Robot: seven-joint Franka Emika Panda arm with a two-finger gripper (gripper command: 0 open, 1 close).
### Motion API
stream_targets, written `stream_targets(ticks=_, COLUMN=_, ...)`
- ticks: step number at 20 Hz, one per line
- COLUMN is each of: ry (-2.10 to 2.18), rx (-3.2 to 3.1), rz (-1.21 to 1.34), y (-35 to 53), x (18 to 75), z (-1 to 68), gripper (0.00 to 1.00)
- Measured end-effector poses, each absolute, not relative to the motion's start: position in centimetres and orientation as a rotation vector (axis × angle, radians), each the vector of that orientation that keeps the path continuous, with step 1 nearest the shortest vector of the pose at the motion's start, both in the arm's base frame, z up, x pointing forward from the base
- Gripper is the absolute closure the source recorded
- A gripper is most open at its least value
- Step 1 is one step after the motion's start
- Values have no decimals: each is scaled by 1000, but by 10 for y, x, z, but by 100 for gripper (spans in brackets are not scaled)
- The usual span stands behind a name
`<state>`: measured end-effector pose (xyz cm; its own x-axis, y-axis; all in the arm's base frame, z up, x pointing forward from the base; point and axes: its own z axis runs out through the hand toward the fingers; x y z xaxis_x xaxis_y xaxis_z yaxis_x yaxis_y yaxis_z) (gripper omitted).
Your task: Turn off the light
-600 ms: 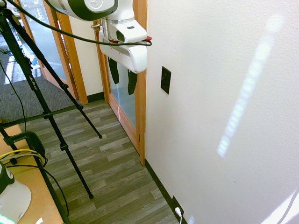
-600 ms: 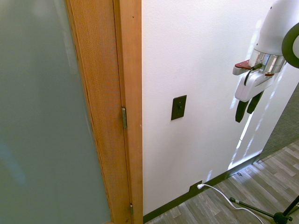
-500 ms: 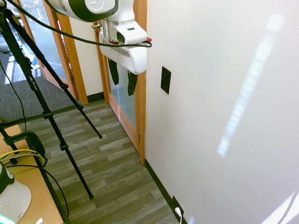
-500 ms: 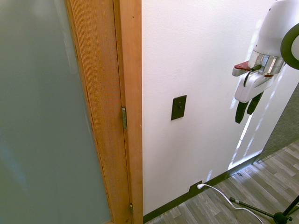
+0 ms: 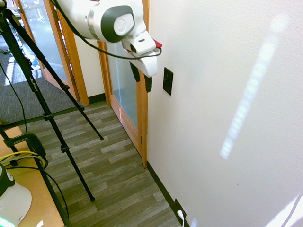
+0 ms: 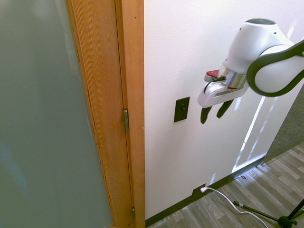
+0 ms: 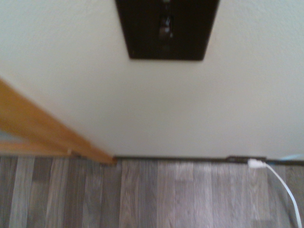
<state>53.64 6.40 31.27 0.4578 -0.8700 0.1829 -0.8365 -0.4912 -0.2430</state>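
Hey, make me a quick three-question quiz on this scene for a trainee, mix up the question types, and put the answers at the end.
1. True or false: the gripper is touching the light switch plate.
2. Multiple choice: what is plugged into the socket plate low on the wall?
a) a yellow cord
b) a white plug
c) a black adapter
3. Fill in the blank: the door frame beside the light switch plate is made of ____.

Key: 1. false; 2. b; 3. wood
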Motion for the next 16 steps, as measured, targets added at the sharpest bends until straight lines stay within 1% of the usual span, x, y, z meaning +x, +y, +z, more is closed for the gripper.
stream_targets(ticks=4, ry=1590, rx=-2455, rz=-591, y=72, x=570, z=301, gripper=0)
stream_targets(ticks=5, ry=1607, rx=-2439, rz=-617, y=73, x=573, z=300, gripper=100)
stream_targets(ticks=11, ry=1630, rx=-2385, rz=-737, y=73, x=579, z=302, gripper=100)
stream_targets(ticks=16, ry=1619, rx=-2375, rz=-772, y=77, x=577, z=302, gripper=100)
